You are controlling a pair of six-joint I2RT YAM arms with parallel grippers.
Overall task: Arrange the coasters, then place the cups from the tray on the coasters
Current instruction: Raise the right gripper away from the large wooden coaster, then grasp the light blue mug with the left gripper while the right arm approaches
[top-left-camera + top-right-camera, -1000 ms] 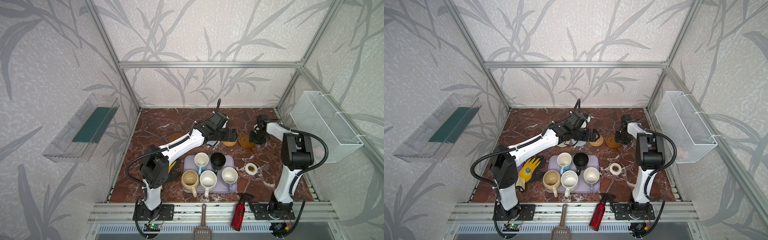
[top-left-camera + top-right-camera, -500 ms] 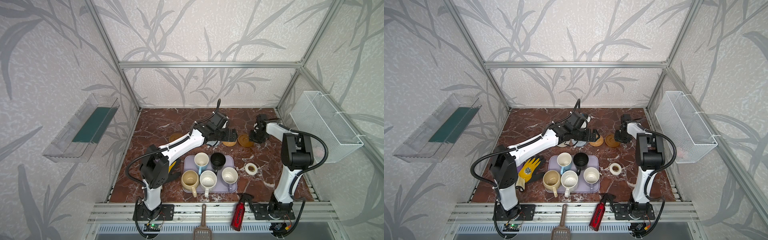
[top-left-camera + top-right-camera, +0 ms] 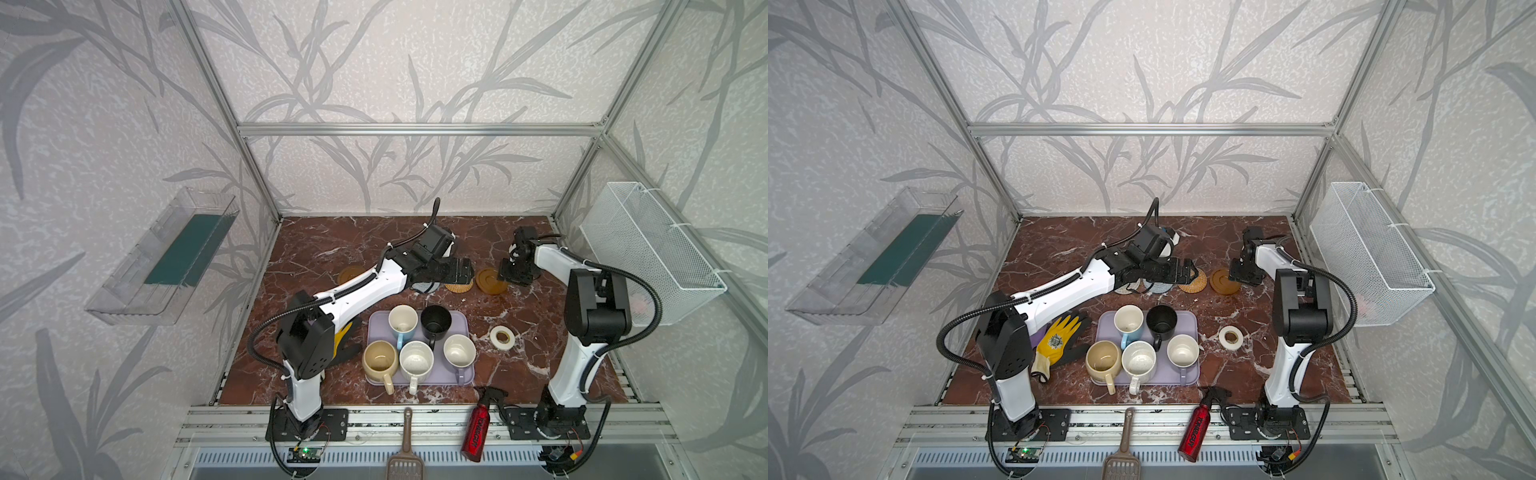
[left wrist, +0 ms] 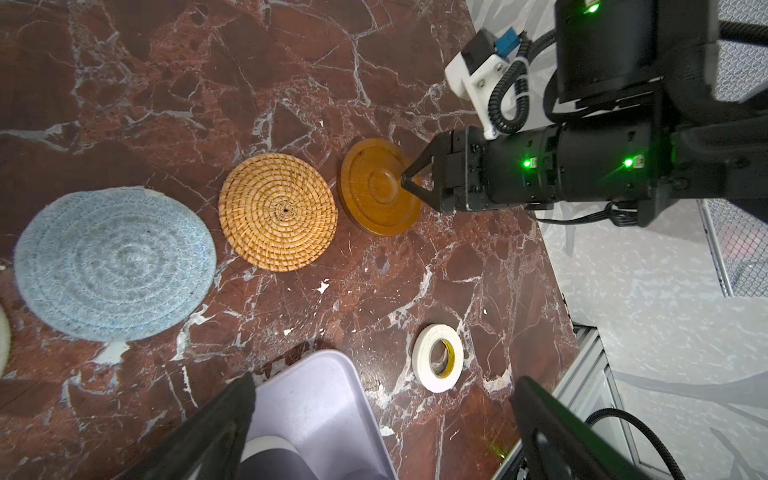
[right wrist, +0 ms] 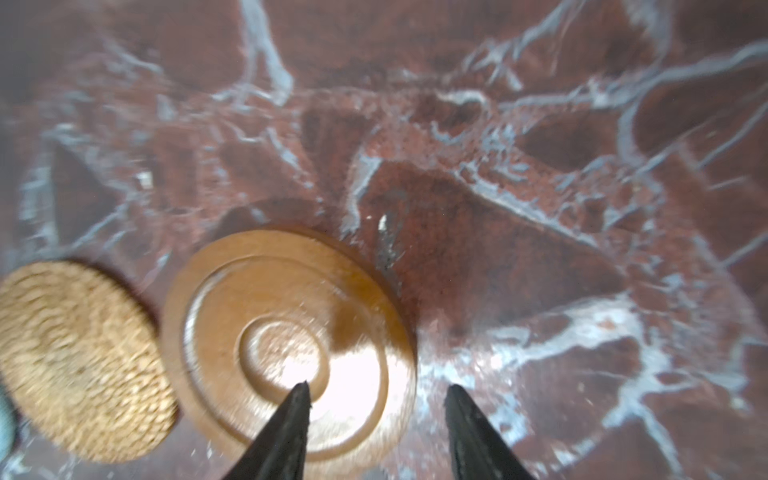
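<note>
Five cups stand on the lavender tray: light blue, black, cream-yellow, speckled white and lavender-grey. Behind the tray the coasters lie in a row: cream woven, grey-blue woven, rattan and amber-brown. Another amber coaster lies farther left. My right gripper is open, low over the right amber coaster; one fingertip is above its centre, the other past its rim. My left gripper hovers wide open and empty above the row.
A white tape roll lies right of the tray. A yellow glove lies left of it. A red spray bottle and a brown scoop rest at the front rail. A wire basket hangs on the right wall.
My right gripper's jaws have spread apart over the amber coaster, which lies flat in the same place. The left arm has not moved.
</note>
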